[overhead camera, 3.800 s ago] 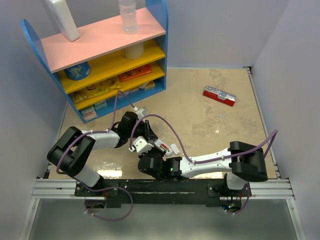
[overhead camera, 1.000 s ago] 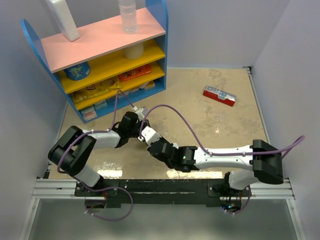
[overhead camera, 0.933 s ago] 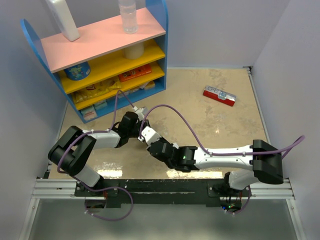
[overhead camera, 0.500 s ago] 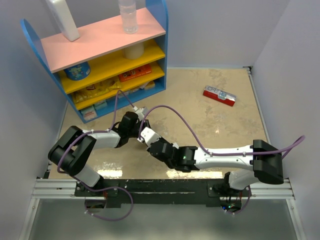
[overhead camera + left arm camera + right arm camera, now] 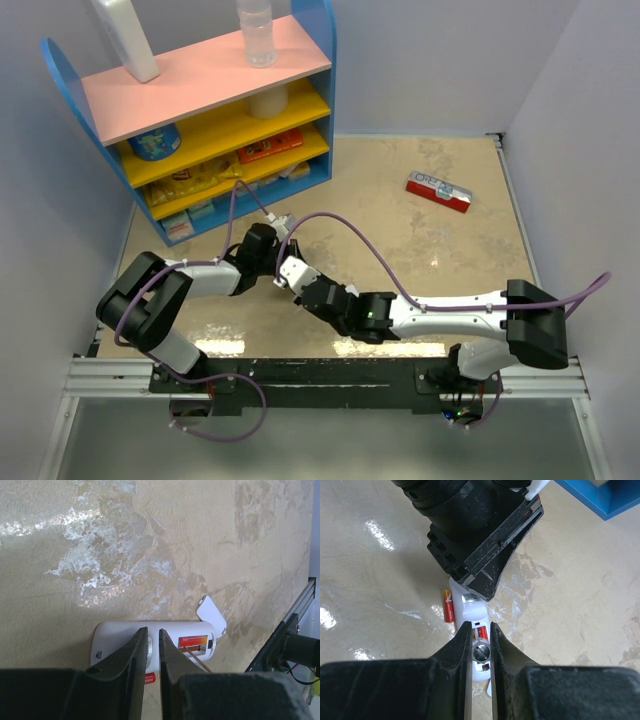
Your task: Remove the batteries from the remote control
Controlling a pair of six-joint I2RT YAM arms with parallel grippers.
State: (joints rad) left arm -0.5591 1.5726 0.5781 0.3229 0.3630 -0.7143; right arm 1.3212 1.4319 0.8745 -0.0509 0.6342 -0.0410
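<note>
The white remote control lies back up on the table, its bay open. One red-orange battery sits in the bay. The other battery lies loose on the table beside the remote. The white cover lies at the remote's end. My left gripper is shut, its tips resting on the remote's middle. My right gripper is shut on a thin metal tool, whose shaft reaches into the bay beside the battery. In the top view both grippers meet and hide the remote.
A blue shelf unit with a pink top and yellow shelves of goods stands at the back left. A red-and-white flat box lies at the back right. The aluminium rail runs along the near edge.
Since 3.8 s ago my right arm has shifted slightly beside the left gripper. Over the last second it has crept slightly up-left. The left arm has stayed put.
</note>
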